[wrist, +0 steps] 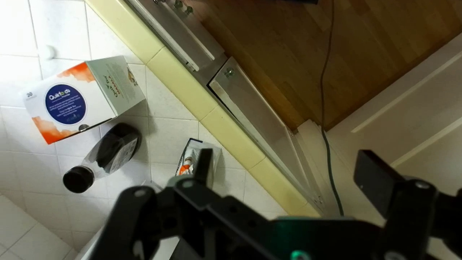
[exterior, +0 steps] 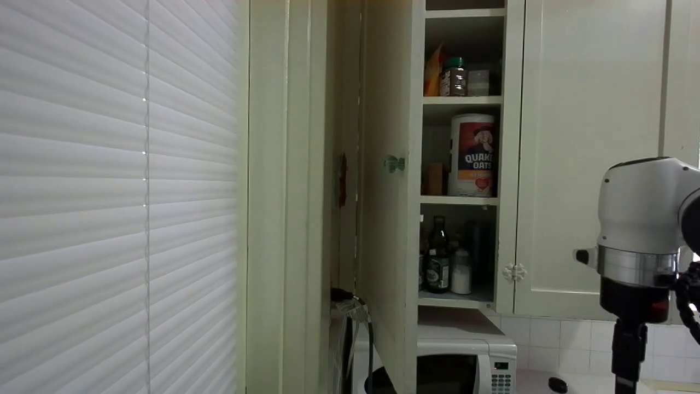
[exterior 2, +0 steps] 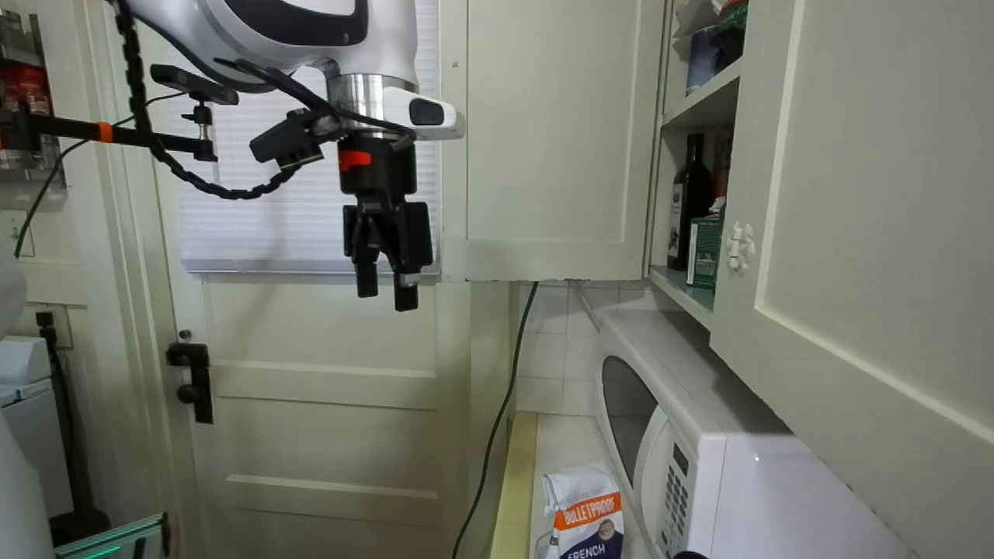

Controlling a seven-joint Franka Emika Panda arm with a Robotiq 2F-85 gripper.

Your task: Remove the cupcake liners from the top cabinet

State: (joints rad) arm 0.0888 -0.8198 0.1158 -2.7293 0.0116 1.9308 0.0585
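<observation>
The cupcake liners, a small pale, partly see-through pack (exterior: 478,83), stand on an upper shelf of the top cabinet (exterior: 462,100), right of a green-lidded jar. The cabinet's door is swung open. In an exterior view the cabinet (exterior 2: 703,97) shows at the right, partly behind a door, and the liners do not show there. My gripper (exterior 2: 387,293) points straight down in front of the window door, apart from the cabinet. In the wrist view the gripper (wrist: 287,166) has its fingers wide apart with nothing between them. In an exterior view its fingertips are cut off by the bottom edge.
The open cabinet door (exterior: 385,219) stands beside the shelves. A red-and-white canister (exterior: 474,156), an orange bag (exterior: 433,74) and bottles (exterior: 437,262) fill the shelves. A microwave (exterior 2: 683,404) sits below. A white bag (exterior 2: 584,512), a box (wrist: 72,101) and a bottle (wrist: 108,151) are on the counter.
</observation>
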